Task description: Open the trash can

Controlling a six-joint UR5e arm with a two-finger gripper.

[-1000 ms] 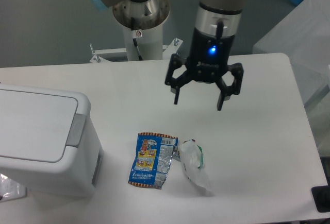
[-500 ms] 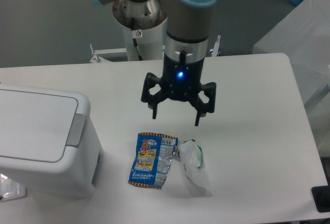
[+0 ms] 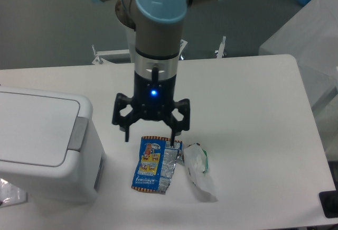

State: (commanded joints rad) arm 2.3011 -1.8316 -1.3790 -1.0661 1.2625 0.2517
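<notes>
STEP: approach, your lid is not yet pressed | NEAR: blue snack wrapper point(image 3: 155, 165) well below the fingertips | HAND: gripper point(image 3: 149, 136) spread wide, holding nothing | FAR: trash can point(image 3: 39, 145) off to its side, shut | NEXT: likely reach the gray push tab point(image 3: 80, 133) and press down.

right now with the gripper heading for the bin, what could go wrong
The open gripper hangs high, well clear of the blue snack wrapper; its fingertips are unlikely to snag or drag it. The trash can is still closed, and its gray push tab is narrow, so an off-centre press might slip onto the lid.
</notes>
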